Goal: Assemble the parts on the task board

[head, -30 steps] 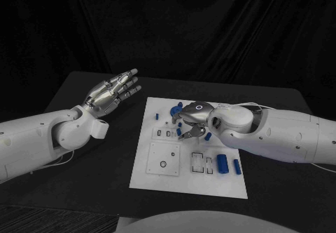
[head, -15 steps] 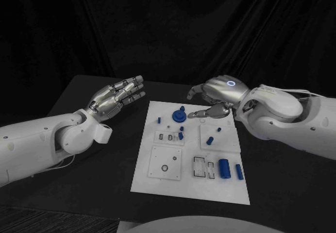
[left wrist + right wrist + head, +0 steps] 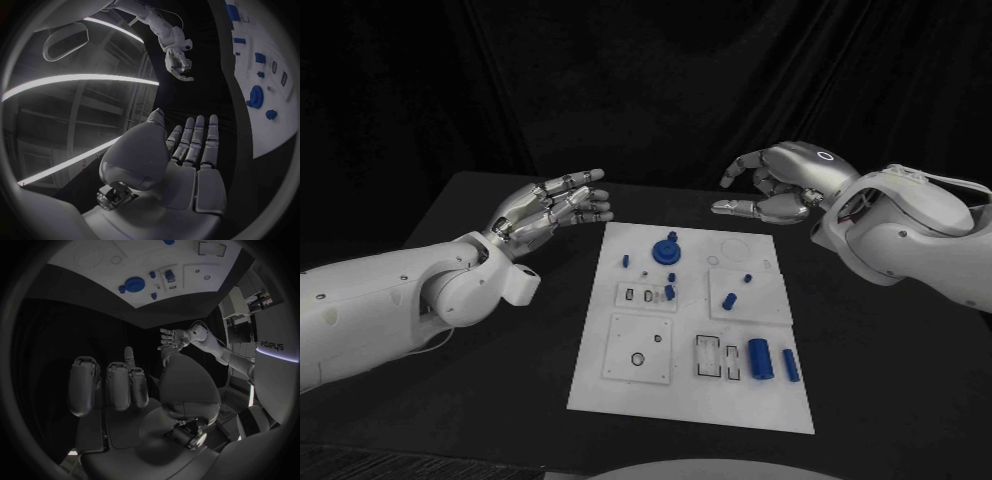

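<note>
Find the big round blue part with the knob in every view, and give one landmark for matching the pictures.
Head view: round blue part stands near the task board's far edge, left of its middle.
Left wrist view: round blue part sits on the board, beyond the left robot hand's fingertips.
Right wrist view: round blue part sits near the board's edge closest to the right robot hand.
Shared landmark: the white task board.

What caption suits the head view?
Both hands, left and right, hover empty beyond the white task board with blue parts.
</note>
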Tool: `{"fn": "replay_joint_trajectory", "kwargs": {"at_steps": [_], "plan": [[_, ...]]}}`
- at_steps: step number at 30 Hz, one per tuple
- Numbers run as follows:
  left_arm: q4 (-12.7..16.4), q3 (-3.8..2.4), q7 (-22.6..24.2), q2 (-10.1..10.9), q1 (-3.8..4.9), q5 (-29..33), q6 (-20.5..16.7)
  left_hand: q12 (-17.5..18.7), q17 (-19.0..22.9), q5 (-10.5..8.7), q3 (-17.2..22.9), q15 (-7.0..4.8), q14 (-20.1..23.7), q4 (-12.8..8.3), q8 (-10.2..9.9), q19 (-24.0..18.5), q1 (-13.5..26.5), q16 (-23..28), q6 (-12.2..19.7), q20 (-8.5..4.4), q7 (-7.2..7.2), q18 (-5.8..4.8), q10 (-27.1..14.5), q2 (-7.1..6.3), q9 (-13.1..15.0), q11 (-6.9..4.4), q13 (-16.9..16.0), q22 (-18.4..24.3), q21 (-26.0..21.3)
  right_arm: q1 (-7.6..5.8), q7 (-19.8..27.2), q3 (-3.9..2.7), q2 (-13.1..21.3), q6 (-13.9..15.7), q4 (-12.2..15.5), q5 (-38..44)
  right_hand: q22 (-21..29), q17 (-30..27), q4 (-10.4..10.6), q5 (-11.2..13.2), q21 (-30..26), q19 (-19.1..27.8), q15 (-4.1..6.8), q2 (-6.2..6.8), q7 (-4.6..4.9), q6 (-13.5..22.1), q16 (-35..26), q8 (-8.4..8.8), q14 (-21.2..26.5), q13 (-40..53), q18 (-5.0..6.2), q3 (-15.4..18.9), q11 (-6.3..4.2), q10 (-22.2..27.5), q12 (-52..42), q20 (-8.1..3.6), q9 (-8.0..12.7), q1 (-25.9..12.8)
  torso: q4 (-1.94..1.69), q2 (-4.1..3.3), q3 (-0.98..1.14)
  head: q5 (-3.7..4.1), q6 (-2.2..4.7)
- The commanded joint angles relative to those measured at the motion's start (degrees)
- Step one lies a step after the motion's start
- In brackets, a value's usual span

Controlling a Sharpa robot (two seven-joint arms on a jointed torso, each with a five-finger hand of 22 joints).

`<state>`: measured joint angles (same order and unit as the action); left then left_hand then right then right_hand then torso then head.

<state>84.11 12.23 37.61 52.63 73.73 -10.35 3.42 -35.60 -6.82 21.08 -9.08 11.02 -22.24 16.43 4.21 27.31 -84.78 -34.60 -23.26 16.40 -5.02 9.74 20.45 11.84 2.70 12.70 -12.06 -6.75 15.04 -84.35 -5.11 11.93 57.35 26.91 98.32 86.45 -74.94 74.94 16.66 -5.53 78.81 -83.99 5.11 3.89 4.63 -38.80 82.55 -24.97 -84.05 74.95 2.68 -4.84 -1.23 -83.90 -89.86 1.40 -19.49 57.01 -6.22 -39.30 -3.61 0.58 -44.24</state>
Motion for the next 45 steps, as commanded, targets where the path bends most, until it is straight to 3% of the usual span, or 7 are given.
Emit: {"fn": "replay_joint_trajectory", "kwargs": {"at_steps": [1, 9, 13, 15, 26, 33, 45], "plan": [[0.38, -0.09, -1.09, -0.11, 0.33, -6.36, -4.97, -3.69, -0.93, 0.35, -0.44, 0.27, -1.99, 0.0, -0.29, 2.34, -0.36, -3.03, 0.06, 0.06, -0.1, -0.29, 0.92, 0.04, 0.04, 0.52, -1.53, -0.58, 1.49, 0.51, 0.78, -0.03, -0.06, 0.17, -0.56, -4.41, -11.61, 0.2, 0.0, -0.36, -0.11, -1.87, -0.54, -0.59, 0.14, -0.49, -0.01, -0.31, -3.39, 15.05, -0.07, 0.33, 0.4, -6.1, -0.14, 0.28, -0.08, 0.15, 0.45, 0.5, 0.3, -0.26, 0.15], [0.62, -0.1, -14.75, -1.23, 1.48, -27.82, -12.53, -36.45, -20.69, -4.26, -2.75, -4.66, -16.11, 0.0, 1.4, 22.35, 3.16, -39.95, -8.26, -3.98, -3.37, 0.4, 16.63, -0.17, 0.63, -4.28, -26.44, -10.8, 20.49, 2.88, 1.51, -0.03, 0.04, 1.77, -2.51, -5.02, -11.63, 0.33, -0.1, -3.62, -0.01, -1.89, -0.64, -1.86, 0.22, -1.51, 0.11, -1.39, -3.42, 15.05, -0.08, 0.91, 0.5, -6.1, -0.14, 0.41, -0.2, 1.92, 1.73, 1.5, 1.27, -1.97, -0.56], [0.64, -0.1, -21.97, -2.45, 2.54, -36.66, -13.08, -53.29, -71.91, -8.09, -5.14, -7.44, -57.45, 0.04, 4.17, 29.28, 6.81, -55.48, -19.74, -7.12, -4.84, -1.44, 61.43, 0.24, 2.21, -6.79, -71.08, -33.28, 45.26, 4.13, 1.64, -0.03, 0.63, 2.16, -2.96, -5.08, -11.64, 0.21, -0.18, -5.34, 0.05, -1.91, -0.72, -2.31, 0.31, -1.89, 0.1, -1.8, -3.4, 15.05, -0.09, 1.19, 0.61, -6.1, -0.14, 0.48, -0.16, 3.27, 2.36, 2.04, 1.95, -2.44, -1.4], [0.72, -0.1, -26.5, -3.29, 3.34, -41.36, -12.59, -54.36, -80.86, -8.53, -5.6, -7.38, -65.63, -0.04, 5.36, 36.02, 7.26, -55.56, -22.06, -7.47, -5.05, -3.51, 69.14, 0.28, 2.8, -6.69, -77.59, -47.9, 56.18, 4.81, 1.67, -0.02, 1.08, 2.24, -3.1, -5.09, -11.62, 0.21, -0.25, -6.29, -0.03, -1.88, -0.78, -2.48, 0.37, -2.15, 0.12, -2.0, -3.41, 15.05, -0.07, 1.31, 0.7, -6.1, -0.14, 0.52, -0.14, 3.92, 2.9, 2.47, 2.54, -2.72, -2.25], [0.02, -0.12, -50.03, -9.81, 6.49, -56.34, -2.7, -54.4, -83.18, -17.14, -10.35, -10.27, -67.76, -0.09, 16.04, 52.77, 20.06, -55.4, -33.62, -9.03, -1.21, -7.2, 69.55, 0.39, 12.14, -9.77, -77.94, -73.86, 71.74, 7.72, 2.61, -0.02, 3.42, 2.94, -2.71, -5.12, -11.55, -0.11, -0.28, -8.97, -0.19, -1.82, -0.9, -3.08, 0.43, -2.69, 0.02, -2.43, -3.36, 15.05, -0.02, 1.66, 0.84, -6.1, -0.14, 0.64, -0.02, 5.64, 5.78, 4.68, 4.95, -5.12, -5.76], [-1.9, -0.13, -56.79, -14.7, 6.92, -57.64, 3.63, -54.4, -83.18, -13.43, -7.44, -13.15, -67.76, -0.6, 25.73, 57.61, 19.56, -55.4, -33.94, -11.89, 1.81, -8.34, 69.55, 0.26, 26.09, -12.6, -77.94, -78.36, 73.25, 8.1, 3.39, -0.03, 4.34, 4.52, -2.02, -5.12, -11.57, 0.02, -0.22, -10.41, -0.12, -1.85, -0.97, -3.46, 0.43, -3.11, 0.14, -2.71, -3.41, 15.05, -0.03, 1.87, 0.93, -6.1, -0.14, 0.7, 0.02, 6.18, 6.96, 5.32, 5.64, -5.86, -5.76], [-5.22, -0.14, -63.96, -20.53, 6.98, -57.9, 9.94, -54.4, -83.18, -11.66, -5.43, -14.43, -67.76, -1.27, 27.63, 57.76, 18.88, -55.4, -35.24, -13.15, 3.13, -8.32, 69.55, 0.14, 31.35, -14.0, -77.94, -78.3, 73.04, 8.19, 3.52, -0.03, 4.57, 5.02, -1.99, -5.12, -11.55, -0.14, -0.14, -11.71, -0.16, -1.84, -1.06, -3.87, 0.44, -3.39, 0.11, -2.88, -3.39, 15.05, -0.01, 2.05, 1.03, -6.1, -0.14, 0.76, 0.09, 6.46, 7.24, 5.36, 5.89, -6.2, -5.76]]}}
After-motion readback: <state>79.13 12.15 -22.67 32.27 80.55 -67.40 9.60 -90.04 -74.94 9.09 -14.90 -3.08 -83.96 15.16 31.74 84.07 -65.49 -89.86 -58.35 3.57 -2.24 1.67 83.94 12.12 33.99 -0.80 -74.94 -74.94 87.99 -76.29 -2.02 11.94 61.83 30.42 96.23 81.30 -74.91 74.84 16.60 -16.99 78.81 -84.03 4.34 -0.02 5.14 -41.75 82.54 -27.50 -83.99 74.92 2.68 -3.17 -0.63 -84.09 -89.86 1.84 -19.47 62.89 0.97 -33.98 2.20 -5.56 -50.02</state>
